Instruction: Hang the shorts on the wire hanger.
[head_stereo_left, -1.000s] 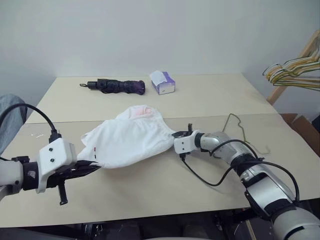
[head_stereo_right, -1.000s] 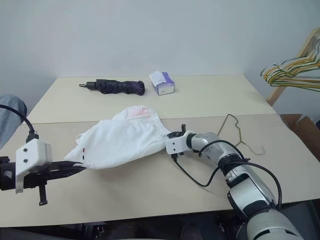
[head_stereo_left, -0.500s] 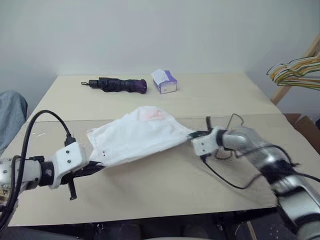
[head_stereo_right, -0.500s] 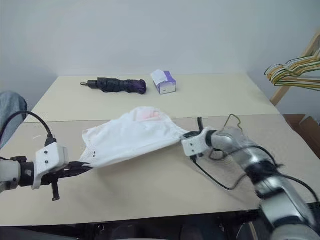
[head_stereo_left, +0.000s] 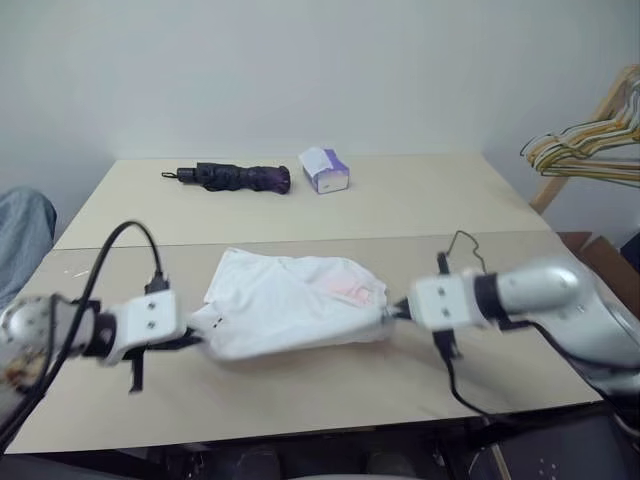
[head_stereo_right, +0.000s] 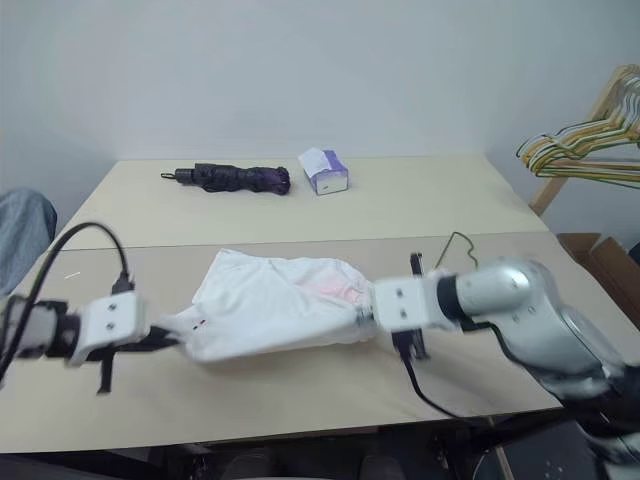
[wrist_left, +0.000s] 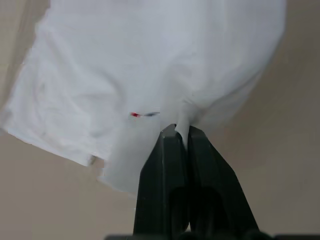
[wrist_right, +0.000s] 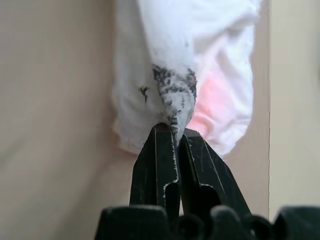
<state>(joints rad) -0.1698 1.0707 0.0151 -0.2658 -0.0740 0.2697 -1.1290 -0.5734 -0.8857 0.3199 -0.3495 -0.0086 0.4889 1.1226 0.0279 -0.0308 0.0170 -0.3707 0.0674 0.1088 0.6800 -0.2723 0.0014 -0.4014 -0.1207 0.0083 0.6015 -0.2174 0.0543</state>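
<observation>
The shorts (head_stereo_left: 295, 318) hang stretched between the two arms low over the near part of the tan surface (head_stereo_left: 420, 200), the pink patch facing up toward the right end and the tiny red-and-dark mark near the left hem. The left end effector (wrist_left: 181, 131) is pinched tight on a small fold by that hem, and the right end effector (wrist_right: 174, 131) is clamped on a bunched, gathered bit of waistband. Both grips take very little cloth (a thin fold in each pair of fingers), so a hard pull apart or a quick swing could slide the fabric out of one side, and the shorts would drop in a heap. The cloth is also doubled over itself, which I judge may leave no clean opening or edge to feed over the wire. The wire hanger (head_stereo_left: 462, 243) lies on the surface just behind the right forearm, with only one shoulder corner and a bit of wire peeking out; the rest is hidden, so how it lies cannot be told, and a sweep of that arm could knock it. Both arms are blurred. Well apart at the far side lie a folded dark umbrella (head_stereo_left: 228, 177) and a tissue box (head_stereo_left: 325, 169); coloured hangers (head_stereo_left: 585, 150) are cut off at the right edge.
</observation>
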